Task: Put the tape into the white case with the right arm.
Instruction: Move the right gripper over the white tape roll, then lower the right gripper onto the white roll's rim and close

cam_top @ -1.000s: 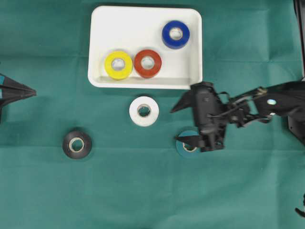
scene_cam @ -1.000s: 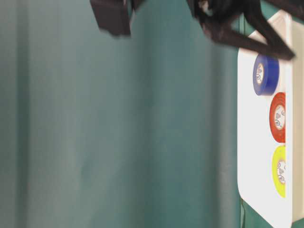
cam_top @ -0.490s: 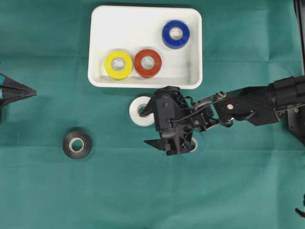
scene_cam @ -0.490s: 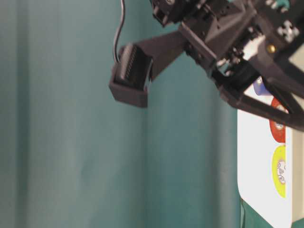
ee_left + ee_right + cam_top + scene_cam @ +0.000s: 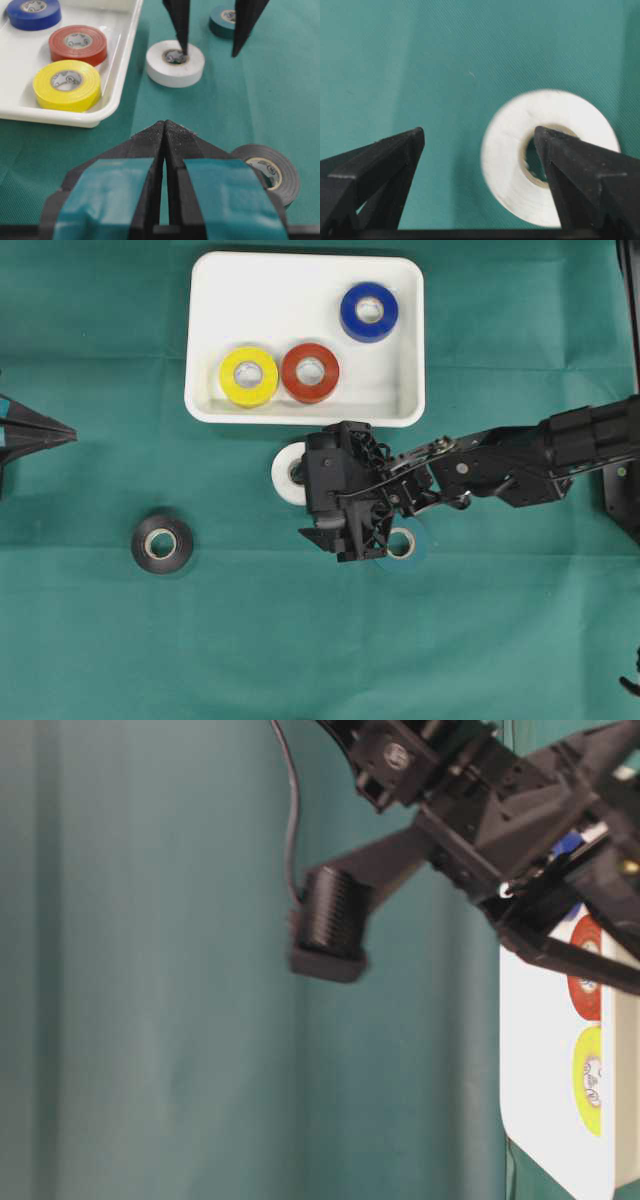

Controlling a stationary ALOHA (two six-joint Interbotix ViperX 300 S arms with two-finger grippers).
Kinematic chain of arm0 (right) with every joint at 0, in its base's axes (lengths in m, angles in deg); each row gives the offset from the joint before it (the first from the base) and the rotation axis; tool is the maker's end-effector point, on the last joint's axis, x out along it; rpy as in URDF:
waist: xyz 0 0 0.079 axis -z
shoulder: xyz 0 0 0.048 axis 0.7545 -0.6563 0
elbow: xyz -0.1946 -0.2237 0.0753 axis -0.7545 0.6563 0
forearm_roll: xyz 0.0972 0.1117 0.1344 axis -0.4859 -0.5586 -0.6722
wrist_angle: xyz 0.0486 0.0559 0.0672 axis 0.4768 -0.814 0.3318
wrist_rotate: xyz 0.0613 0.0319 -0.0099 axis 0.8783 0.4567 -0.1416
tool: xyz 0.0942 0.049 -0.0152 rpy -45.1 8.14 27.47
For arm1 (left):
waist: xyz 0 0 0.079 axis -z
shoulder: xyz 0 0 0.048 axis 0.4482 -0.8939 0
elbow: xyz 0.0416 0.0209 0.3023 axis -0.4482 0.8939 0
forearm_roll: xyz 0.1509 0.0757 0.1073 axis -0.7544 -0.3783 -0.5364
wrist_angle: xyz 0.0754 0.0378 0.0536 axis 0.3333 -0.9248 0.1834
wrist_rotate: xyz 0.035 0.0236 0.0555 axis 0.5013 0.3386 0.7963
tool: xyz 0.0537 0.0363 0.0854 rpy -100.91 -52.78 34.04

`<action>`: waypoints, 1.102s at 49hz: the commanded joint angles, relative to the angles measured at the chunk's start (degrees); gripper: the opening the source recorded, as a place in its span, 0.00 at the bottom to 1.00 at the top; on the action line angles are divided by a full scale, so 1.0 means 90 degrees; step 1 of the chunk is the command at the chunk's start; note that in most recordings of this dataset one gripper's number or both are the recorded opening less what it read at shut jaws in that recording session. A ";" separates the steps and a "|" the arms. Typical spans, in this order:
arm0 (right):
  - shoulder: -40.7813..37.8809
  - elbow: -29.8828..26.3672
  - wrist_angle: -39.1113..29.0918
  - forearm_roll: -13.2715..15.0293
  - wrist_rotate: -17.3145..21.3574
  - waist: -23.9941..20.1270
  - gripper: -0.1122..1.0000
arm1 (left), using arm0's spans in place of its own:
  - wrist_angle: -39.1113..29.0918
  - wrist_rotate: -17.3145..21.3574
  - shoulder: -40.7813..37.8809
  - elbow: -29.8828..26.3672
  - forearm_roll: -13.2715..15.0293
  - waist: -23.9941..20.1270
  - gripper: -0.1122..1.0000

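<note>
Our all-black right gripper [image 5: 479,137] holds its pointed fingers wide apart, one tip over the white tape roll's [image 5: 175,63] core; our cyan-patched left gripper [image 5: 164,131] is closed.

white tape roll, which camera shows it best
The left wrist view: the white tape roll lies whole. Right wrist view shows it blurred, a finger over its hole; overhead half hides it behind the right gripper; table-level misses it.

A robot test bench in a lab is suggested: a green cloth [image 5: 300,640] is spread flat, and coloured tape rolls [image 5: 310,372] are set out in a white tray [image 5: 290,285] on it.
</note>
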State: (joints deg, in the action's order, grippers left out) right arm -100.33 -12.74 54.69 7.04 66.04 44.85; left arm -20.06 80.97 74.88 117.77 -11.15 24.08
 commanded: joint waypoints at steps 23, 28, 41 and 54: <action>-0.0107 -0.0371 -0.0674 -0.0010 -0.0010 -0.0049 0.65 | 0.0039 0.0000 -0.0049 -0.0049 0.0010 -0.0020 0.11; -0.0156 -0.0371 -0.0684 -0.0010 -0.0020 -0.0049 0.61 | 0.0039 0.0000 -0.0049 -0.0049 0.0000 -0.0020 0.10; -0.0186 -0.0381 -0.0654 -0.0020 0.0010 -0.0078 0.15 | 0.0039 0.0000 -0.0049 -0.0049 0.0010 -0.0020 0.11; 0.0059 -0.0410 -0.0674 -0.0020 0.0010 -0.0117 0.13 | 0.0039 0.0000 -0.0049 -0.0049 0.0010 -0.0020 0.11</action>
State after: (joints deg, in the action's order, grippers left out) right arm -102.88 -15.29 48.54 6.95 66.04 44.32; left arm -20.06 80.97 74.88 118.04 -11.15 24.08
